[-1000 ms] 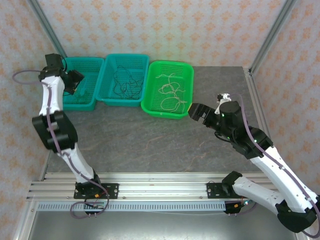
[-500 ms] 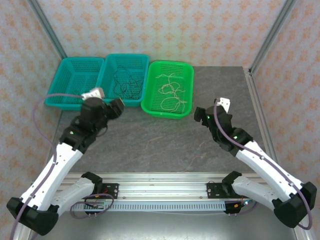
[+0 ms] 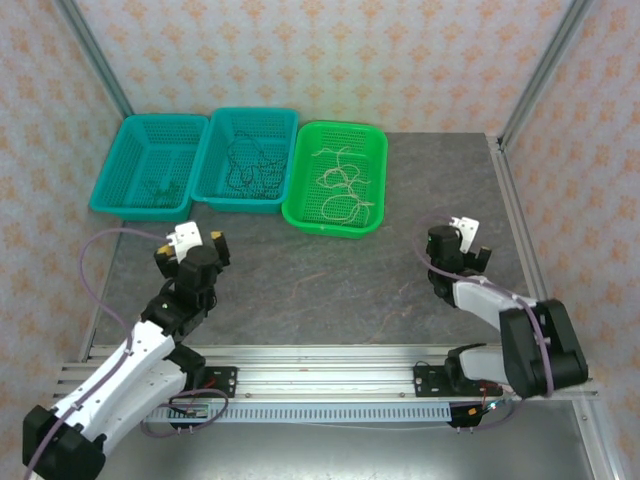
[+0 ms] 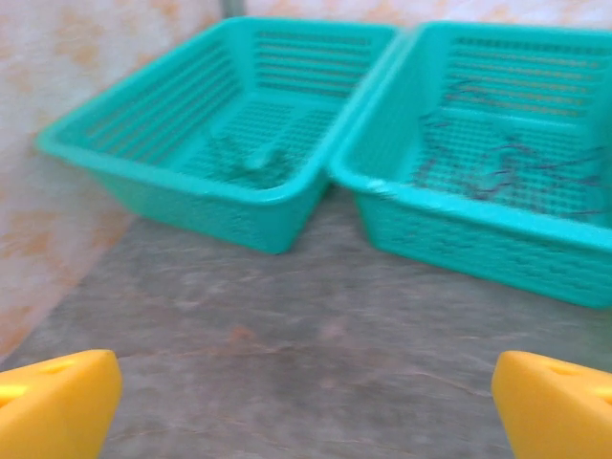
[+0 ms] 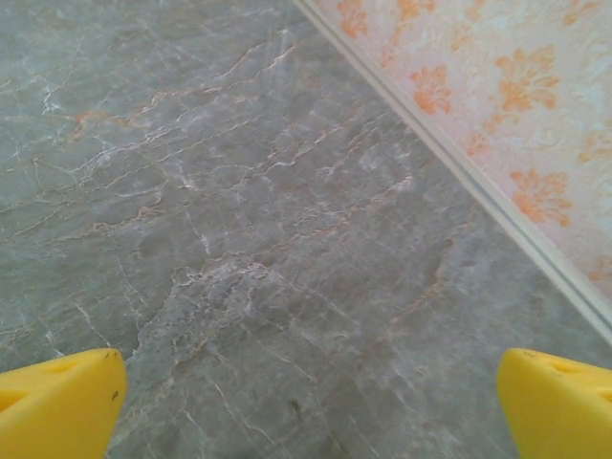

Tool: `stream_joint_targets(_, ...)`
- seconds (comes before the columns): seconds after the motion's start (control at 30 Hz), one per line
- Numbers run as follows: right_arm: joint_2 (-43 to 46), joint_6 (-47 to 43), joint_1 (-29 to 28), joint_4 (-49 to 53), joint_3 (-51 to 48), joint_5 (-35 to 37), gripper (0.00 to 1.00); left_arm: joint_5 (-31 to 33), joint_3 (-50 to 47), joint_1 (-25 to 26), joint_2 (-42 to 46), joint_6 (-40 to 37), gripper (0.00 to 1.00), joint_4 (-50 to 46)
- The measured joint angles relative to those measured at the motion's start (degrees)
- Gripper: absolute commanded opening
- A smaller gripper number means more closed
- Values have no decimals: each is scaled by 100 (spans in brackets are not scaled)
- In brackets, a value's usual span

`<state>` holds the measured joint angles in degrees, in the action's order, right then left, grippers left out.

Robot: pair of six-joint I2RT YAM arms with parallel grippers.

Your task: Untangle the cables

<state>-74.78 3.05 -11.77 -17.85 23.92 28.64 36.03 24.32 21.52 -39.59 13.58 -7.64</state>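
Note:
The cables lie sorted in three baskets at the back of the table. Cream-white cables [image 3: 340, 185] are in the green basket [image 3: 372, 140]. Dark cables [image 3: 250, 165] [image 4: 507, 167] are in the middle teal basket [image 3: 215, 150] [image 4: 449, 225]. A small green-teal cable [image 3: 160, 186] [image 4: 251, 158] lies in the left teal basket [image 3: 120, 160] [image 4: 191, 196]. My left gripper [image 3: 205, 247] [image 4: 306, 411] is open, high over bare table, well short of the teal baskets. My right gripper [image 3: 460, 250] [image 5: 306, 411] is open over bare table at the right, holding nothing.
The grey marble table [image 3: 330, 280] stretches between the arms and the baskets. A patterned wall [image 5: 497, 105] and its metal rail run close along the right side. The left wall [image 4: 57, 86] stands beside the left basket.
Both arms have drawn back and folded toward their bases. The left gripper came away from the left teal basket, the right from beside the green basket.

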Motion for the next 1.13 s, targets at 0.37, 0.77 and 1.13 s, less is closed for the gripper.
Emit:
stream_joint_targets(0.37, -1290, -378, 1104, -2809, -310, -1655, 99, -1655, -1108, -1746, -2153, -680, 99, 3224)
stream_joint_targets(0.77, -1281, -376, 1082, -2944, -304, -2100, 99, -2518, -232, -1888, -4629, -1095, 100, 4951)
stream_joint_targets(1.13, -1281, -400, 981, -2940, -254, -2116, 99, -2516, -153, -1851, -4629, -1202, 100, 4988)
